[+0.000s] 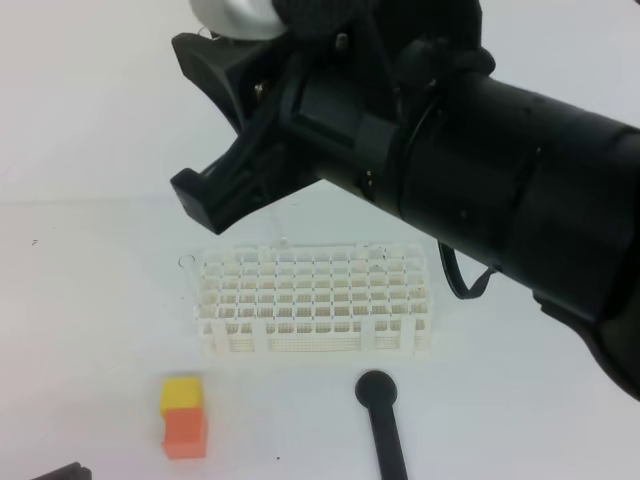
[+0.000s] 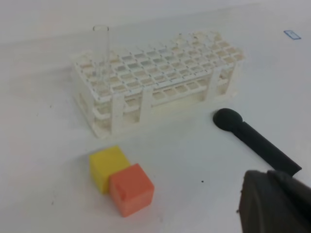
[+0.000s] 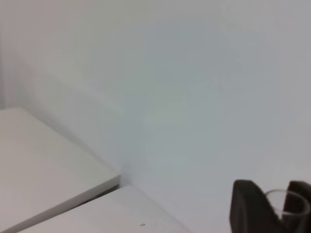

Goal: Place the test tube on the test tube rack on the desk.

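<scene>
Right jaws (image 3: 278, 217) are partly closed on the rim of the test tube (image 3: 286, 201), above the far edge of the rack (image 1: 315, 295) on the desk (image 1: 90, 330); my left jaws (image 2: 252, 194) are shut on nothing. If the tip misses a hole, it could catch the lattice and tilt, or knock the 1 tube (image 2: 100, 48) standing far left. My arm hides the grip from above, and I cannot tell whether the faint glass has entered a hole.
</scene>
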